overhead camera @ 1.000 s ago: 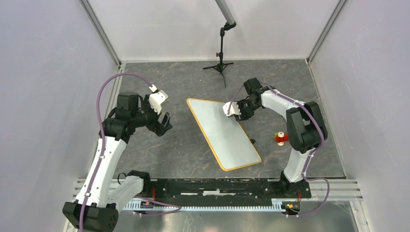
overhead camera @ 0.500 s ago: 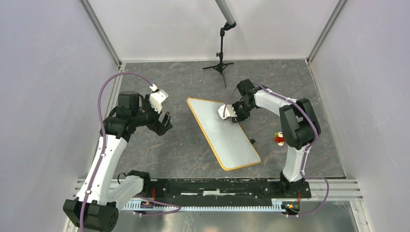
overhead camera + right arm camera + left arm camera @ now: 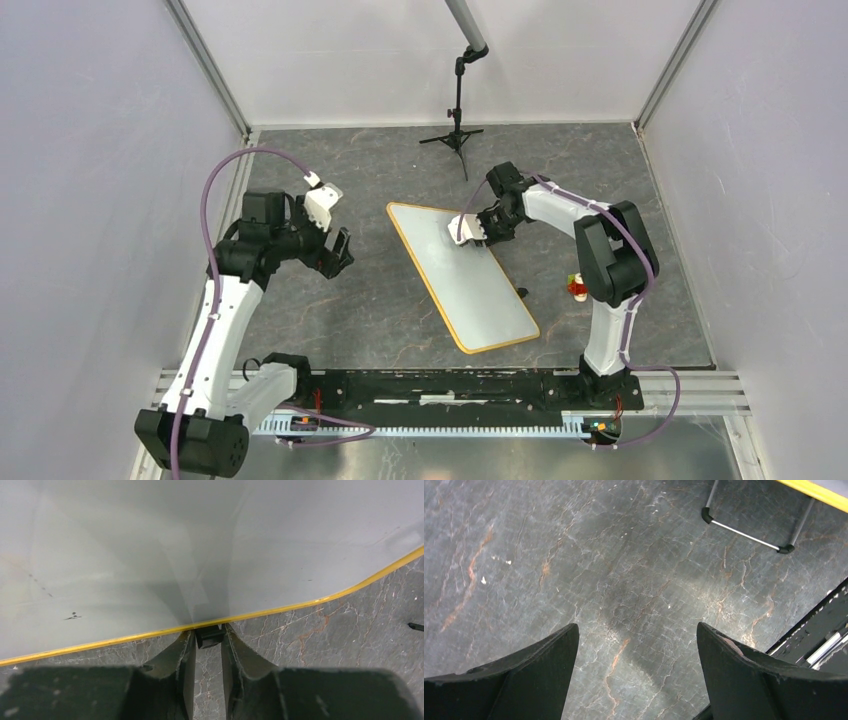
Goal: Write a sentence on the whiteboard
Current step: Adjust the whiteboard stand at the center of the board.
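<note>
One whiteboard (image 3: pixel 150 555) edge clip (image 3: pixel 210 637) inside right gripper (image 3: pixel 207 632)

Robot lab test cell, white panel walls (image 3: pixel 100 150), grey marbled tabletop (image 3: pixel 380 300), small tripod stand (image 3: pixel 457 137)

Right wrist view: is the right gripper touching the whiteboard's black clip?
Touching: right wrist view shows the right gripper closed on the black clip, both fingers against its sides.

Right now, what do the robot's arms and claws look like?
Both the left arm and right arm have white shells with black joints, and a purple cable runs along each. The left gripper and right gripper have plain black, wedge-shaped fingers.
</note>
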Available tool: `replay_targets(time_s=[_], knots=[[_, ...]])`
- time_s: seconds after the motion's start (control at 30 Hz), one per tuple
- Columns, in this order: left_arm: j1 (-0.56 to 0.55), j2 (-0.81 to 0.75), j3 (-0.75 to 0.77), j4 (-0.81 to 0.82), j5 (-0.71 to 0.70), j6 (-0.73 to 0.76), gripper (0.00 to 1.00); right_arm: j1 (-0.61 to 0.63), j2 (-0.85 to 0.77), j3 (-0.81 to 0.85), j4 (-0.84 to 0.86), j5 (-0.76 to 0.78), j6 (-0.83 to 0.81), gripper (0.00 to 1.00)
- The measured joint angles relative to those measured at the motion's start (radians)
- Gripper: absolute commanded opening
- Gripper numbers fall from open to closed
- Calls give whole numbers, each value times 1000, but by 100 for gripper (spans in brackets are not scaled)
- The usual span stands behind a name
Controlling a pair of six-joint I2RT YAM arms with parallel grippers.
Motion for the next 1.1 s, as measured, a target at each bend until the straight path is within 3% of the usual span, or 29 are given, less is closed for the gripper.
replay_targets(time_s=[0.47,0.7,1.1], knots=[[203,83,16,45,4,-149,91,-31,-97,-155,152,-21,283,0],[220,85,16,77,5,-172,91,-65,-139,-221,191,-51,410,0],[230,96,8,102,5,-173,91,-109,-168,-300,361,-72,796,0]])
